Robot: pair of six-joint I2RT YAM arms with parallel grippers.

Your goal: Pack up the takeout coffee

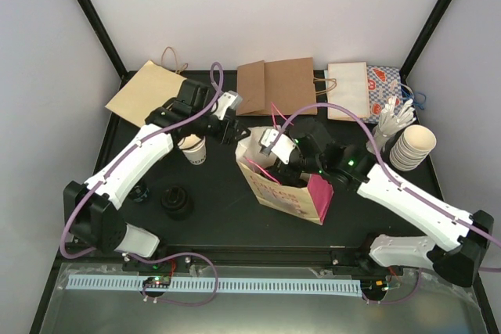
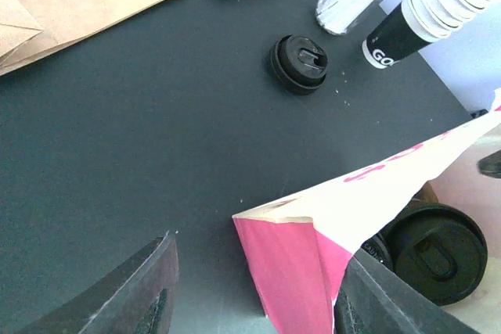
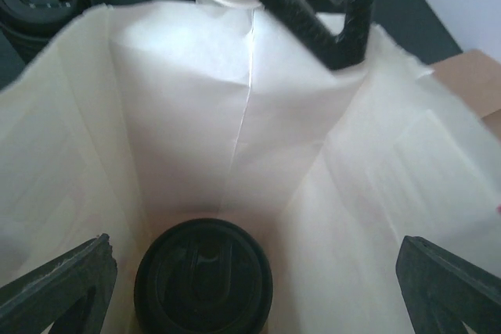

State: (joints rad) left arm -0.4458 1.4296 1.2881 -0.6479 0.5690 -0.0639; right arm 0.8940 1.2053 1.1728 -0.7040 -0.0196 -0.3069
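Black bench (image 1: 219,220), carrying everything listed. Left arm (image 1: 129,162) and right arm (image 1: 407,197), white, both reaching to the middle of the bench. Flat brown bags (image 1: 274,87) and a flat white bag (image 1: 348,90) lie along the far edge. Pink-and-white bag (image 1: 286,185) stands upright at centre with its mouth open. The overhead view gives its outside and part of its inside. The right wrist view looks down inside it to a black round lid (image 3: 203,279) at the bottom, and what sits under that lid is hidden. Stack of nested cups (image 1: 412,146) lies at the right; the left wrist view alone shows a black band with white letters at its foot. Takeout coffee (image 1: 194,149) is a small white cup, upright and uncovered on the bench. It stands just beside the left arm, left of the pink-and-white bag and outside it. The right wrist view shows only its rim beyond the bag's far wall. Left end effector (image 1: 228,131) is at the bag's upper left rim. Its finger gap is unreadable from overhead, but the left wrist view shows its fingers (image 2: 149,287) part shut. The bag's pink corner lies between them, and contact cannot be told. Right end effector (image 3: 252,246) is inside the bag's mouth, spread wide and gripping nothing. Lidded black cup stands near the left arm.
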